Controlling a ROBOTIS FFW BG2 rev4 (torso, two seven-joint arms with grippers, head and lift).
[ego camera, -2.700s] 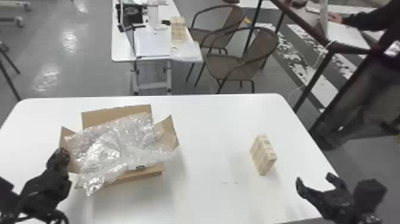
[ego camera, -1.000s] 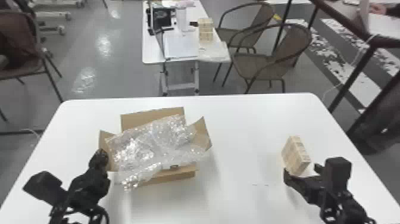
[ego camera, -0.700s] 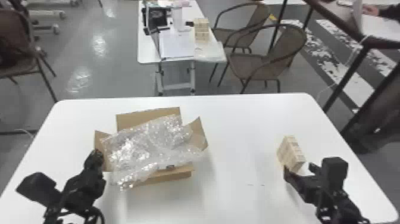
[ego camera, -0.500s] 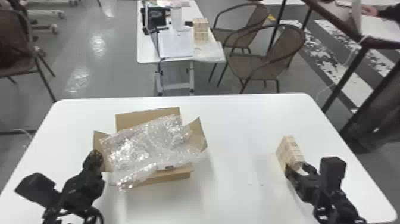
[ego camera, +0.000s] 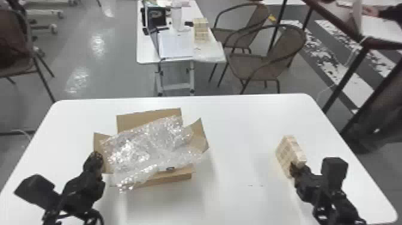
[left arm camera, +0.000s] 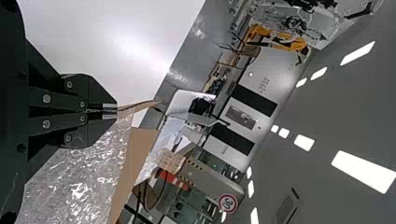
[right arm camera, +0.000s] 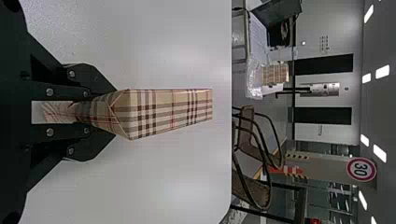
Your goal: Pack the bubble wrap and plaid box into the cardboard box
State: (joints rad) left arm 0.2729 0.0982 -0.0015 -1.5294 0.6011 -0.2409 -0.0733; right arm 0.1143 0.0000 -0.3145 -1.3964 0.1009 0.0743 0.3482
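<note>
At the right of the head view, low down, the right hand (ego camera: 296, 170) has its fingers set against both sides of the near end of the plaid box (right arm camera: 163, 112), seemingly holding it; the rest juts out ahead over the bench (ego camera: 233, 134). With so little caught, the box could swivel or slip once lifted, and a harder squeeze might crease its papered end. Toward the lower left, the left hand (left arm camera: 116, 111) is narrow, pinching a flap (left arm camera: 135, 108) of the carton (ego camera: 176, 178). Any tug there could skid the light carton or bend the flap for good; letting go might let it swing inward. Left of centre, the wrap (ego camera: 143, 146) heaps over the carton's mouth and droops past its front edge, and that looks the worst risk: laid on so springy a pile, the box could tip or slide off, so the wrap likely wants tucking down first.
</note>
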